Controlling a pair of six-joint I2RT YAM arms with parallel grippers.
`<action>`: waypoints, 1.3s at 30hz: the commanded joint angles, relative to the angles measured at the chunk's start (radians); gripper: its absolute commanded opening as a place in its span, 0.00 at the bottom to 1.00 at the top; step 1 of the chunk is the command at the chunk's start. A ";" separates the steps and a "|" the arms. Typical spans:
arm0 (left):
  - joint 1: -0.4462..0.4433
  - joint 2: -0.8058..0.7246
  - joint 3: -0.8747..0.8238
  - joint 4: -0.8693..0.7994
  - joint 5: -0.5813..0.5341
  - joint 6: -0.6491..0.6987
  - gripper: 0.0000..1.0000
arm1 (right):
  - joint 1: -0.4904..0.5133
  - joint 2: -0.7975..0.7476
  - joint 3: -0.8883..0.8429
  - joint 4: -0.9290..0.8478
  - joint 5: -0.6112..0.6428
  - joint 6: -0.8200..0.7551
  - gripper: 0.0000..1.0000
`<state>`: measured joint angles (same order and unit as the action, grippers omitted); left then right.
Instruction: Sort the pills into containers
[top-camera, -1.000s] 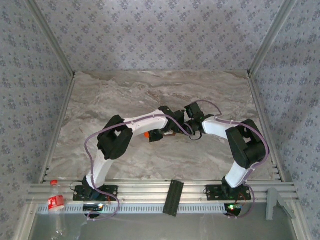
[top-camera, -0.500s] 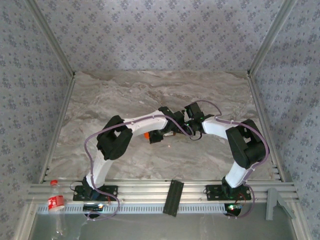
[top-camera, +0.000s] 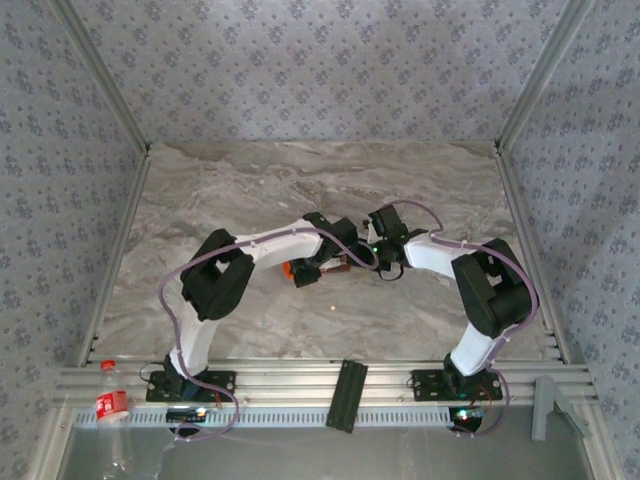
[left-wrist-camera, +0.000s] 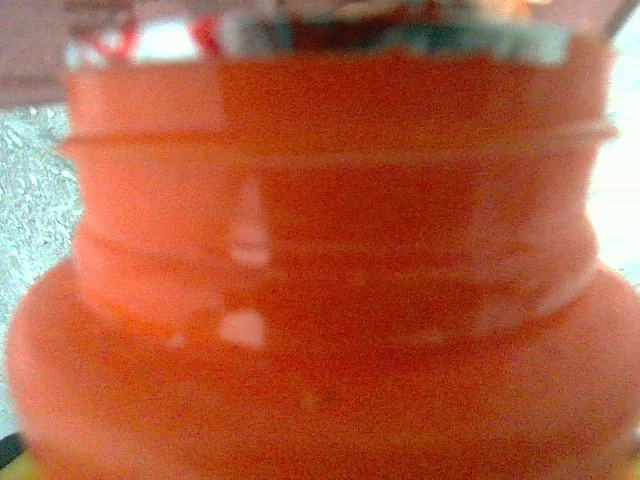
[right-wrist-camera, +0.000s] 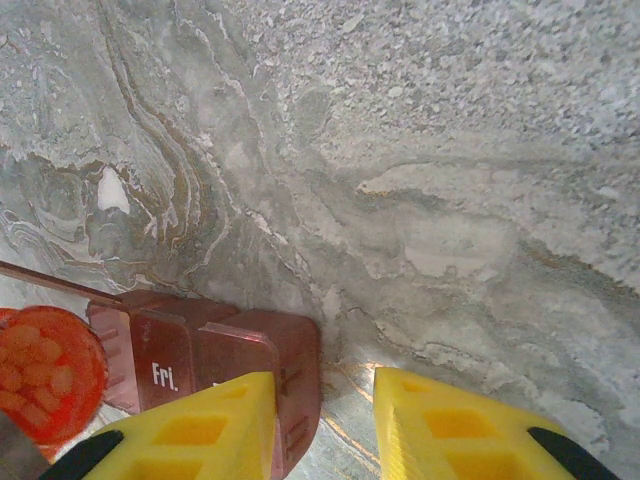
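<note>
Between floral-papered walls (top-camera: 330, 70), marbled tabletop (top-camera: 250, 190) under containers (right-wrist-camera: 220, 350)

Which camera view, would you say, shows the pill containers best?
The right wrist view: the containers sit close, with reddish-brown compartments and a "Fri." label legible. The top external view gives a small dark sliver mid-table; the left wrist view faces the orange bottle.

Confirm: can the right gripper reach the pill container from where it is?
Probably yes. The right gripper is open at the end of the container, bare table beside it. The orange bottle is at the other end, its mouth over it.
</note>
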<state>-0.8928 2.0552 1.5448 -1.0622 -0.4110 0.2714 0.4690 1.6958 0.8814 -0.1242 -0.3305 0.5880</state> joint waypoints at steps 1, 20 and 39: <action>0.026 -0.073 -0.023 0.039 0.043 -0.026 0.00 | -0.002 -0.013 0.002 -0.050 0.009 0.004 0.33; 0.068 -0.197 -0.199 0.229 0.209 -0.043 0.00 | -0.002 -0.026 0.056 -0.120 0.039 -0.008 0.33; 0.136 -0.320 -0.374 0.573 0.365 -0.105 0.00 | -0.030 -0.084 0.202 -0.299 0.075 -0.049 0.51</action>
<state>-0.7635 1.7828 1.1934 -0.5972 -0.0952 0.1909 0.4557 1.6455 1.0454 -0.3492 -0.2832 0.5594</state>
